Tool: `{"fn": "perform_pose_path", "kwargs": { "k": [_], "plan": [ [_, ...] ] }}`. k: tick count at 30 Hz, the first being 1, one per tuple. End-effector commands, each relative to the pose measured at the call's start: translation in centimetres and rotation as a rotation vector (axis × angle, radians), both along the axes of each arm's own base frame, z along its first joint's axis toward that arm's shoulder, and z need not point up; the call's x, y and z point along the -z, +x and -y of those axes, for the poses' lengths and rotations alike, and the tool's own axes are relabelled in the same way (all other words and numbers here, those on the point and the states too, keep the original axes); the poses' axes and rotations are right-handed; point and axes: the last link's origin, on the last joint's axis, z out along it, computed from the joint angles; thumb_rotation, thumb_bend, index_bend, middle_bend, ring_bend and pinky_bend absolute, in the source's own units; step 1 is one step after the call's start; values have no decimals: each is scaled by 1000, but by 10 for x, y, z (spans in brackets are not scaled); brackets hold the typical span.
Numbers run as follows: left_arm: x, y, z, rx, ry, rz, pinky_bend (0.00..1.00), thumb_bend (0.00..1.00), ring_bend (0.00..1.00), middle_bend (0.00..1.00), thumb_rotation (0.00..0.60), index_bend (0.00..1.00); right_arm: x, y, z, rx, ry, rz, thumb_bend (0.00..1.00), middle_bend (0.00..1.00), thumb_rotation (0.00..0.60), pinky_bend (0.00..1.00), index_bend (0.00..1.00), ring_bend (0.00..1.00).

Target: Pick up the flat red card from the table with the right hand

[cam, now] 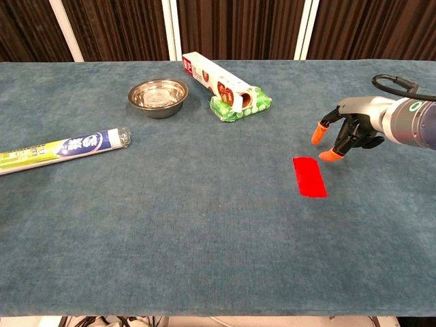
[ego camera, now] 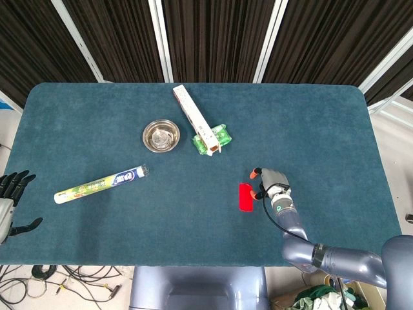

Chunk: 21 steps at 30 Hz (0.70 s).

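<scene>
A flat red card [ego camera: 245, 197] lies on the blue tablecloth right of centre, also seen in the chest view [cam: 309, 176]. My right hand [ego camera: 271, 183] hovers just to the card's right, orange-tipped fingers apart and pointing down toward it; in the chest view the right hand [cam: 346, 131] sits slightly above and behind the card, holding nothing. My left hand [ego camera: 11, 201] hovers at the table's left edge, fingers spread and empty; the chest view does not show it.
A steel bowl [ego camera: 161, 135] sits behind centre. A long white box [ego camera: 195, 117] leans on a green packet [ego camera: 215, 139] beside it. A roll of plastic wrap lies at the left. The table's front edge [ego camera: 193, 263] is well away from the card.
</scene>
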Motion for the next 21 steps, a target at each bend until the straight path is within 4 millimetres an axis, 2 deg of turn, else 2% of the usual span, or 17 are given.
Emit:
{"fn": "perform_pose_path", "kwargs": {
  "k": [1,15,21],
  "plan": [
    [0,0,0,0,-1,-1,38,177,17,56,600,107,1,1,-1,0,2,2,260,1000,600,1000,369,1000],
    [0,0,0,4,-1,-4,38,179,18,55,600,114,10,-4,0,-15,-4,-49,254,1000,600,1000,378,1000],
    [-1,0,1,6,1,0,38,179,17,56,600,114,14,-9,1,-11,-3,-74,284,1000,600,1000,385,1000]
  ]
}}
